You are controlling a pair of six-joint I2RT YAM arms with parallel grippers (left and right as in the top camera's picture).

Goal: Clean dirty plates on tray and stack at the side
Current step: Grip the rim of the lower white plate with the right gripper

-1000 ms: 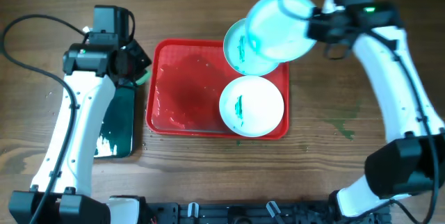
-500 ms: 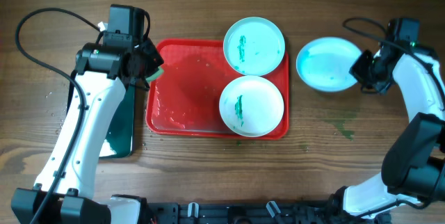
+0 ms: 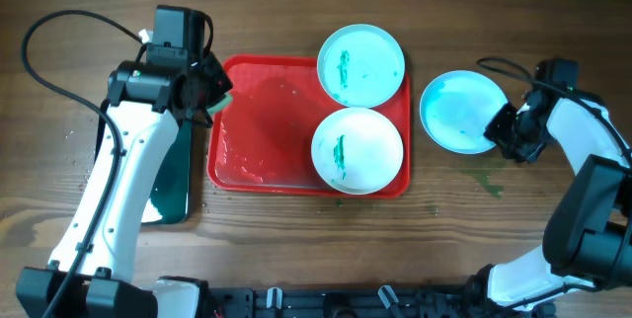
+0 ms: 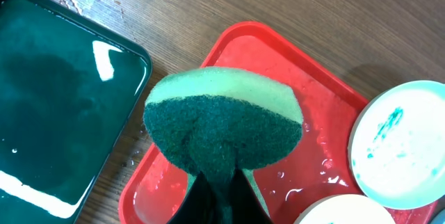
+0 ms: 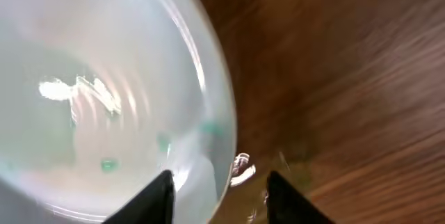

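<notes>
The red tray (image 3: 257, 130) holds two plates with teal smears, one at its far right corner (image 3: 361, 65) and one nearer (image 3: 357, 150). A third, pale cyan plate (image 3: 456, 111) lies on the table right of the tray. My right gripper (image 3: 504, 132) is at its right rim; in the right wrist view the fingers (image 5: 217, 189) are spread either side of the plate's rim (image 5: 104, 78). My left gripper (image 3: 209, 99) is shut on a green sponge (image 4: 222, 120) above the tray's left edge (image 4: 299, 140). The left wrist view also shows the far smeared plate (image 4: 403, 140).
A black basin with green water (image 3: 168, 175) stands left of the tray and also shows in the left wrist view (image 4: 55, 113). Water drops lie on the tray floor. A green smudge marks the wood (image 3: 486, 178) near the right arm.
My right arm carried the cyan plate from above the tray to the table on the right and set it down. My left arm shifted slightly right with the sponge.
</notes>
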